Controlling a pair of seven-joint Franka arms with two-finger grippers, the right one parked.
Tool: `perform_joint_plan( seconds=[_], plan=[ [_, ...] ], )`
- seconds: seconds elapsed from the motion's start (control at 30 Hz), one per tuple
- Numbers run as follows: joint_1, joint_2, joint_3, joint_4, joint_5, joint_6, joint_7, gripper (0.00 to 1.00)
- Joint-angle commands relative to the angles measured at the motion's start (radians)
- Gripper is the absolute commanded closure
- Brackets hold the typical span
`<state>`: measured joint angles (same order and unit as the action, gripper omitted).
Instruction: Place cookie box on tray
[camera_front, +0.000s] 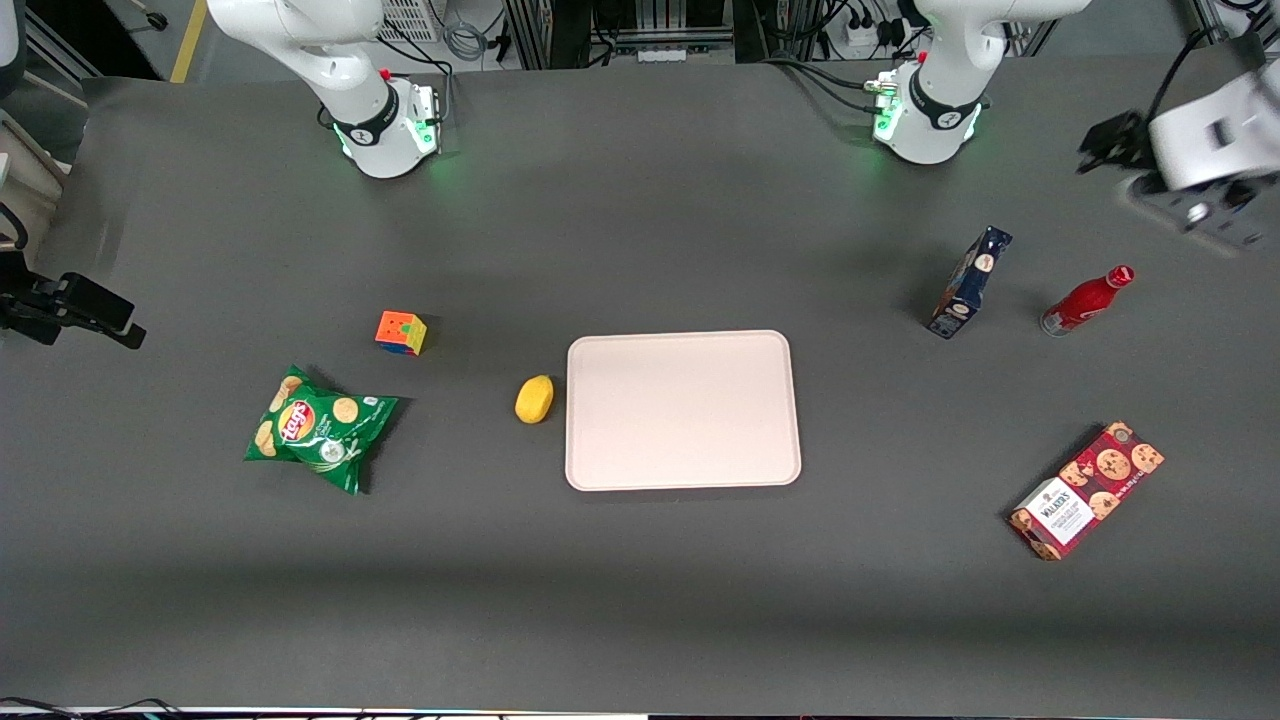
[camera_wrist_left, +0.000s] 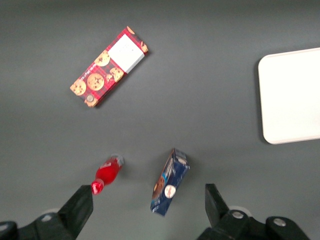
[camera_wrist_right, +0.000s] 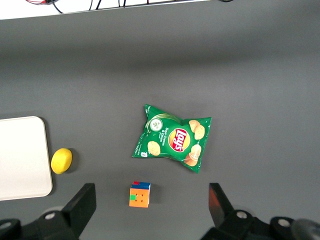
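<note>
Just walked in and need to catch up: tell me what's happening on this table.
The left arm's gripper hangs open above the table at the working arm's end, holding nothing. The navy cookie box stands upright on the table beside a red bottle, untouched. The pinkish tray lies mid-table with nothing on it, a lemon beside it. The box is not yet picked up.

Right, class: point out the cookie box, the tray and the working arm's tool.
cookie box (camera_front: 971, 283): front view, on its navy face.
tray (camera_front: 682, 410): front view, on its bare middle.
tool (camera_wrist_left: 150, 209): left wrist view, midway between its open fingertips, above the cookie box.
</note>
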<state>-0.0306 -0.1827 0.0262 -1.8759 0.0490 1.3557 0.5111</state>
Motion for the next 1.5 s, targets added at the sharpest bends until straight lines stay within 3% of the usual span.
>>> perform_joint_plan(
  seconds=[0.0,0.5,1.2,1.23,1.27,1.33,1.4,1.47],
  plan=[
    [-0.009,-0.118,-0.002,-0.287,0.017,0.213,0.023,0.00],
    [-0.009,-0.047,0.001,-0.635,0.017,0.789,0.029,0.00],
    [-0.006,0.080,0.001,-0.870,0.019,1.250,0.029,0.00],
    [-0.006,0.086,0.001,-0.873,0.019,1.260,0.029,0.05],
    [-0.006,0.089,0.001,-0.873,0.017,1.261,0.029,0.19],
    [-0.005,0.089,0.003,-0.871,0.017,1.252,0.018,0.63],
    [-0.005,0.088,0.009,-0.871,0.017,1.249,0.014,0.98],
    [-0.005,0.088,0.009,-0.870,0.017,1.247,0.010,1.00]
  ],
)
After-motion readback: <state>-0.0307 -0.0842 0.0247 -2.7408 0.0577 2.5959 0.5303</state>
